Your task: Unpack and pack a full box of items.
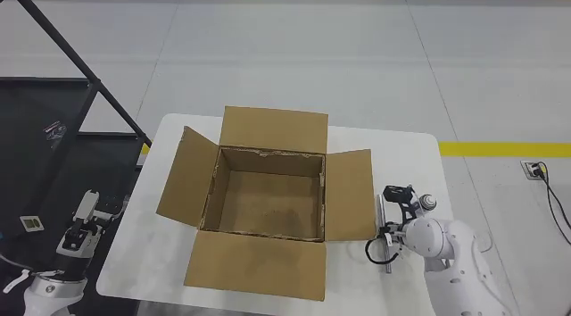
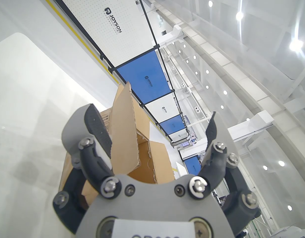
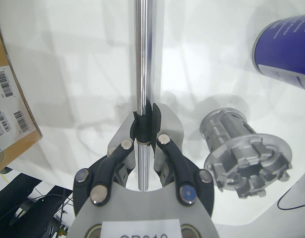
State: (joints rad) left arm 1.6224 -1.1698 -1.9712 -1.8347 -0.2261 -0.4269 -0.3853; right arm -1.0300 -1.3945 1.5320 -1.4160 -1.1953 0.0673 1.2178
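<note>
Currently our right pincer [image 3: 145, 121] is clamped near the middle of the long polished chrome steel rod [image 3: 143, 50], just right of the open brown cardboard box [image 1: 268, 200], over the white counter [image 1: 401, 151]. We judge it stiff, heavy, slick; mid-length hold safer. Our left pincer [image 2: 152, 121] gapes empty, left of box.

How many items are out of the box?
3: steel rod in the right gripper; cast metal part and blue can on the table beside it. Others may be hidden.
</note>
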